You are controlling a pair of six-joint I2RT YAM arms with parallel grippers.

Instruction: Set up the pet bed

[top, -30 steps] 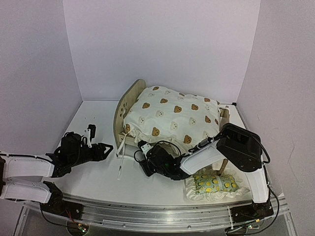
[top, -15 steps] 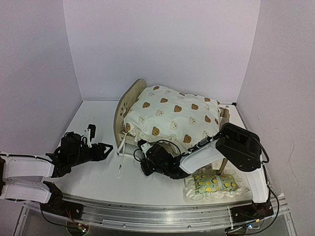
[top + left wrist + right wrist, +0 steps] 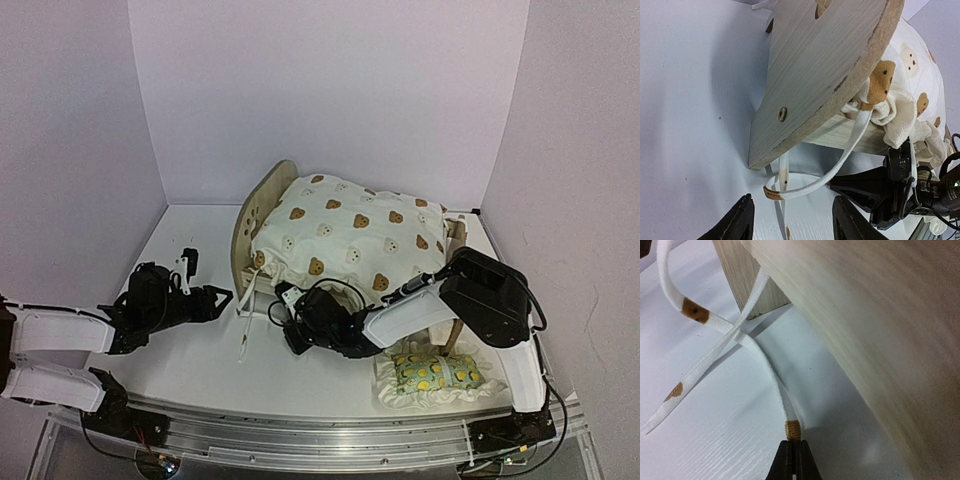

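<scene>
Pet bed (image 3: 256, 212) on white table (image 3: 190, 230), mid-width, toward far edge. Headboard (image 3: 825, 65) faces left. Bear-print cushion (image 3: 350, 235) heaped over the frame. Right gripper (image 3: 793, 460) clenched on brown-tipped end of cushion tie (image 3: 760, 360), low by the bed's near side. Left gripper (image 3: 792, 220) released, empty, just off the headboard. Lemon-print pillow (image 3: 435, 373) near the table's near right corner.

Light-wood pet bed (image 3: 256, 215), rounded headboard with paw cutout, stands upright just beyond right gripper (image 3: 284, 300); headboard faces left gripper (image 3: 220, 298).
</scene>
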